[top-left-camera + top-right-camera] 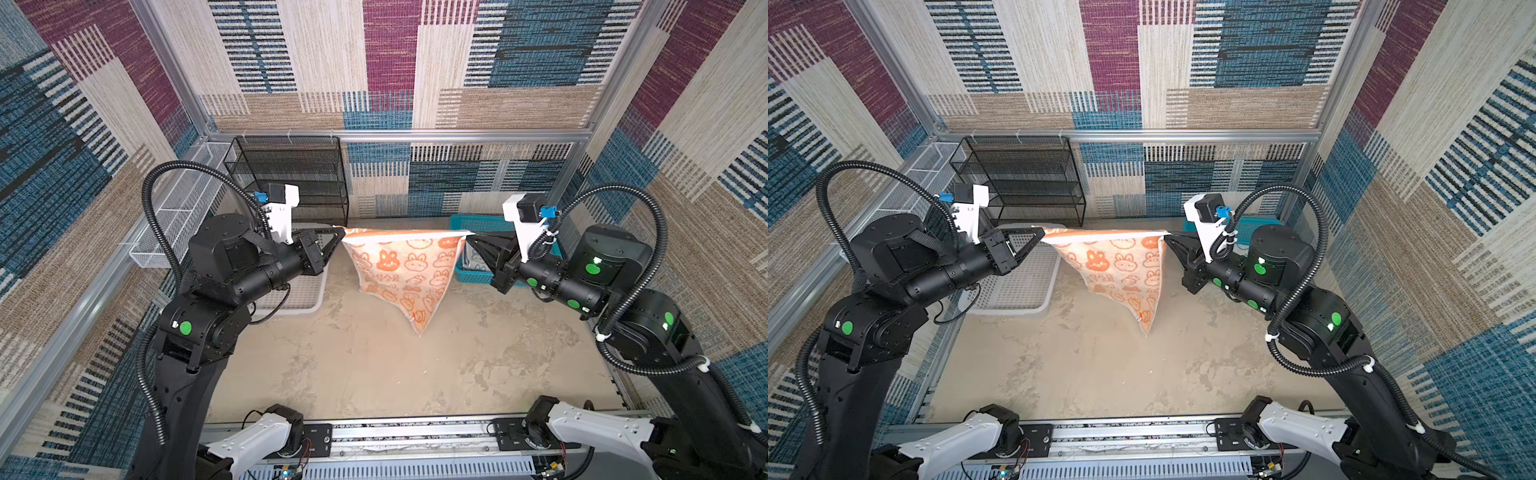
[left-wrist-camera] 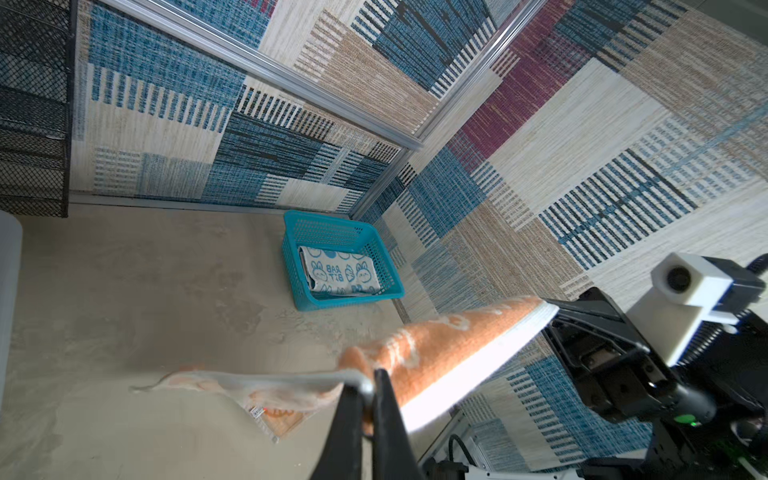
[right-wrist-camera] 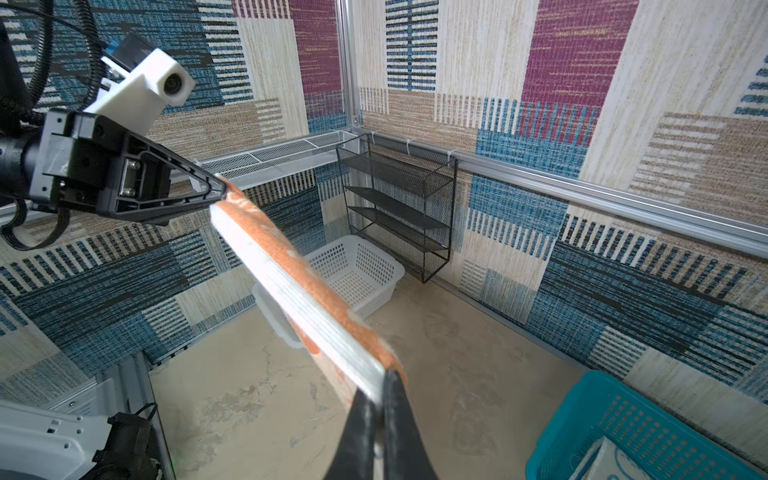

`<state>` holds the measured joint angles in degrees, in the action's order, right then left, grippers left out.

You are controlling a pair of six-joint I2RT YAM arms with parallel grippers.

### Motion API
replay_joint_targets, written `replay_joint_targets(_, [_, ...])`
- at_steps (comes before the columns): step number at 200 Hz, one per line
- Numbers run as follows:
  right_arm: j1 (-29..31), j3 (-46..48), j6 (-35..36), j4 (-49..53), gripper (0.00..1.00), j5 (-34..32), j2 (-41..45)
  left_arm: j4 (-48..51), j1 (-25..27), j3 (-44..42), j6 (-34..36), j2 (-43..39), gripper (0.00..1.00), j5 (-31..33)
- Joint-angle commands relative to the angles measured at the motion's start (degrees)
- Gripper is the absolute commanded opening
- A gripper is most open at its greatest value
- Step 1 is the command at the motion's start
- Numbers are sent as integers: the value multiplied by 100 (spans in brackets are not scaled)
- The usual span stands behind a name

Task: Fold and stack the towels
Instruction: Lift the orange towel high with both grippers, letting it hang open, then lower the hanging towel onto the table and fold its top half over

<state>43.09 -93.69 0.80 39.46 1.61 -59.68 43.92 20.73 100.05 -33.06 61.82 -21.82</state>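
Observation:
A white towel [image 1: 409,270] [image 1: 1125,270] with orange cartoon faces hangs in the air, stretched taut along its top edge between both grippers. My left gripper [image 1: 341,231] [image 1: 1041,232] [image 2: 368,388] is shut on its left corner. My right gripper [image 1: 471,235] [image 1: 1168,235] [image 3: 380,384] is shut on its right corner. The towel's lower part droops to a point above the table. A folded teal-white rabbit towel [image 2: 338,272] [image 3: 611,465] lies in the teal basket [image 2: 374,249] [image 1: 478,224] [image 3: 623,415] at the back right. The blue, orange and red towel is out of view.
A white basket [image 1: 299,291] [image 1: 1017,286] [image 3: 357,270] sits at the back left under my left arm. A black wire shelf [image 1: 299,178] [image 1: 1025,178] [image 3: 399,208] stands against the back wall. A white mesh tray [image 1: 178,212] hangs on the left wall. The beige tabletop [image 1: 374,365] spreads in front.

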Motion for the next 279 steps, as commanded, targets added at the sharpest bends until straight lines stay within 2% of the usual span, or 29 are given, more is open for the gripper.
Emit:
replay_joint_targets(1, [-42,-18,-27,-201,0,-860,-30,300,-60,153,-260,85,0,647])
replay_joint_targets(24, [-46,-72,31,-413,0,-723,-139,271,-60,348,-265,302,0,593])
replay_joint_targets(58, [-274,-353,239,-505,0,-970,-728,109,-95,378,-165,891,0,625])
replay_joint_targets(71, [-627,-433,220,-572,0,-687,-1056,-26,-146,340,-133,1221,0,618])
replay_joint_targets(94, [-1590,-437,72,-778,0,341,-1716,-179,-281,365,-54,1850,0,539])
replay_joint_targets(106, [-1891,-515,48,-791,0,516,-2151,-285,-362,385,14,2188,0,580])
replay_joint_targets(123, [-2074,-619,78,-846,0,685,-2729,-358,-499,485,174,2757,0,726])
replay_joint_targets(160, [-2455,-750,86,-1013,0,1147,-3789,-495,-879,846,218,4285,0,260])
replay_joint_targets(201, [-2699,-899,166,-1085,0,1346,-4508,-624,-913,1282,372,5489,0,379])
replay_joint_targets(229, [-2719,-511,197,-1149,0,1395,-4527,-626,-891,1183,344,5659,0,342])
replay_joint_targets(279, [-2706,994,-383,-1503,0,1457,-3911,-751,-697,157,492,5094,0,654])
